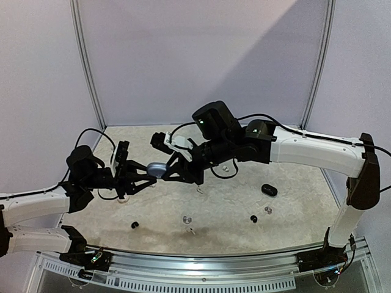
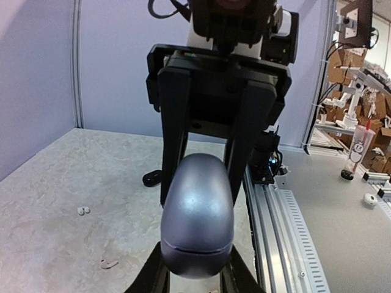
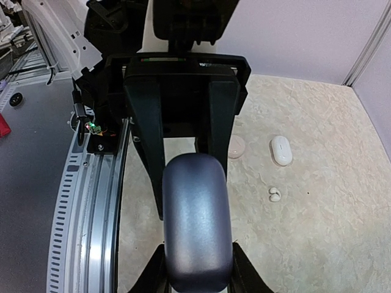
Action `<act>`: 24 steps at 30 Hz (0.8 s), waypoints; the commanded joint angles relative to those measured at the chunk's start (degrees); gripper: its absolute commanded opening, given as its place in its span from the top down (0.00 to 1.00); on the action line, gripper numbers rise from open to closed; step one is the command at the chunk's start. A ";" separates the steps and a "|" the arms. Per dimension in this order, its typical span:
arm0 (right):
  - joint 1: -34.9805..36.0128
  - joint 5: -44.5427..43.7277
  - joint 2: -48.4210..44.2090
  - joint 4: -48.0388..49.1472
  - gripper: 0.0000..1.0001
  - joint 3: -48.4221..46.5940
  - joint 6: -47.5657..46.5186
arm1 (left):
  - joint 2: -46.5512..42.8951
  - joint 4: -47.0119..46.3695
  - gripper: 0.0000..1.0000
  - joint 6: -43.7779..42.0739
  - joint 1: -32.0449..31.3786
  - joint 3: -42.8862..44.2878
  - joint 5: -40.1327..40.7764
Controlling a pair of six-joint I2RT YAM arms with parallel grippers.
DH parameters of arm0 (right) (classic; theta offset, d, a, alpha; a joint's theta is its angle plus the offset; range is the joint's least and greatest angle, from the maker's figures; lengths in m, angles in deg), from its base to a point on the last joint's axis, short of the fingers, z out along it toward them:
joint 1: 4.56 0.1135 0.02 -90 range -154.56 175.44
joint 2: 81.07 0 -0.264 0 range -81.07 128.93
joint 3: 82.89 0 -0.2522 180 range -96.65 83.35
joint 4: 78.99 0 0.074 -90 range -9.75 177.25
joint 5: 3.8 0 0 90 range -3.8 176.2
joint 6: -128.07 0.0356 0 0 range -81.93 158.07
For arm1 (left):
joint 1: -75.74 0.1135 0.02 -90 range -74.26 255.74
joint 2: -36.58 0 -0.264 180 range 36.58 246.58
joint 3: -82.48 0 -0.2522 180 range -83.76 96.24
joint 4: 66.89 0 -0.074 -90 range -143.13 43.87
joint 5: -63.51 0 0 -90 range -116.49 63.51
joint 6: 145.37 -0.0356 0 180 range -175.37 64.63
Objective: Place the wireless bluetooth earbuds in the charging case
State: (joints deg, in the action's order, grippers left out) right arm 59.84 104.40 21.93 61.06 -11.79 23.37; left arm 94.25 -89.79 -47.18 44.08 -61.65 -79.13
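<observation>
A closed blue-grey pebble-shaped charging case (image 1: 157, 168) hangs in mid-air above the table between both grippers. My left gripper (image 1: 146, 173) is part open around one end, and the case fills the left wrist view (image 2: 197, 213). My right gripper (image 1: 167, 171) is shut on the opposite end, with the case in the right wrist view (image 3: 197, 220) as well. Earbuds lie loose on the table: black ones (image 1: 134, 225) (image 1: 253, 218) and pale ones (image 1: 187, 218) (image 1: 267, 210). A white stemmed bud (image 2: 109, 264) and a white pair (image 2: 83, 210) lie near the middle of the table.
A black case (image 1: 269, 190) lies right of centre. A white case (image 3: 281, 150), a round pinkish case (image 3: 235, 146) and a white bud (image 3: 275, 195) lie on the marbled table. The metal rail (image 1: 201, 259) runs along the near edge. Walls enclose the back and sides.
</observation>
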 commanded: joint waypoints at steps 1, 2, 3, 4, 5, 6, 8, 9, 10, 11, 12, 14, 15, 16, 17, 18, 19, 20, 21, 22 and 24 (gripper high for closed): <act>0.28 -0.42 1.74 0.87 0.97 -1.46 0.39 | -0.93 -2.96 0.82 0.52 -1.56 -0.55 -0.08; 0.23 -0.51 1.84 0.82 0.97 -1.54 0.44 | -0.97 -3.16 0.80 0.56 -1.63 -0.54 -0.06; 0.22 -0.59 1.92 0.67 0.97 -1.48 0.49 | -1.02 -3.29 0.75 0.60 -1.72 -0.50 -0.09; 0.25 -0.67 2.00 0.56 0.97 -1.60 0.51 | -1.02 -3.57 0.72 0.68 -1.80 -0.50 -0.09; 0.28 -0.65 2.02 0.58 0.97 -1.63 0.61 | -1.05 -3.77 0.70 0.69 -1.89 -0.49 -0.22; 0.32 -0.69 2.03 0.57 0.97 -1.63 0.56 | -0.99 -3.89 0.69 0.74 -1.91 -0.56 -0.21; 0.35 -0.63 2.03 0.72 0.97 -1.64 0.57 | -0.98 -4.00 0.68 1.01 -2.00 -0.42 -0.33; 0.36 -0.75 1.98 0.75 0.97 -1.64 0.55 | -0.91 -4.07 0.67 1.23 -2.11 -0.45 -0.23; 0.35 -0.79 1.95 0.78 0.97 -1.68 0.55 | -0.89 -4.11 0.67 1.36 -2.14 -0.41 -0.20; 0.36 -1.00 1.94 0.79 0.97 -1.64 0.55 | -0.84 -4.12 0.66 1.52 -2.24 -0.40 -0.18; 0.37 -1.06 1.94 0.72 0.97 -1.70 0.48 | -0.89 -4.05 0.68 1.58 -2.26 -0.40 -0.25; 0.36 -1.27 1.96 0.61 0.97 -1.72 0.54 | -0.89 -3.74 0.74 1.59 -2.27 -0.33 -0.27; 0.36 -1.32 2.01 0.62 0.97 -1.72 0.55 | -0.89 -3.61 0.79 1.57 -2.29 -0.31 -0.28; 0.31 -1.30 2.03 0.50 0.97 -1.72 0.61 | -0.89 -3.59 0.84 1.72 -2.27 -0.23 -0.27; 0.35 -1.35 2.03 0.49 0.97 -1.79 0.59 | -0.82 -3.55 0.94 1.68 -2.27 -0.25 -0.27; 0.37 -1.37 1.96 0.52 0.97 -1.81 0.60 | -0.81 -3.40 1.00 1.66 -2.27 -0.20 -0.20; 0.32 -1.47 1.98 0.47 0.96 -1.85 0.63 | -0.78 -3.15 1.00 1.59 -2.29 -0.18 -0.22; 0.37 -1.92 1.95 0.74 0.91 -1.88 0.64 | -0.70 -2.92 1.00 1.46 -2.27 -0.24 -0.23; 0.37 -2.84 1.94 1.16 0.81 -1.90 1.05 | -0.70 -2.89 1.00 1.28 -2.27 -0.27 -0.19; 0.30 -3.78 1.87 1.45 0.68 -1.88 1.70 | -0.70 -2.88 1.00 0.85 -2.27 -0.28 -0.13; 0.37 -4.75 2.01 2.42 0.51 -1.90 2.33 | -0.80 -2.74 1.00 -1.02 -2.27 -0.38 -0.11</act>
State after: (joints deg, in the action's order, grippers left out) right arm 60.06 103.90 22.31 61.08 -11.96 24.03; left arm 94.18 -91.56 -45.81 43.10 -62.07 -78.19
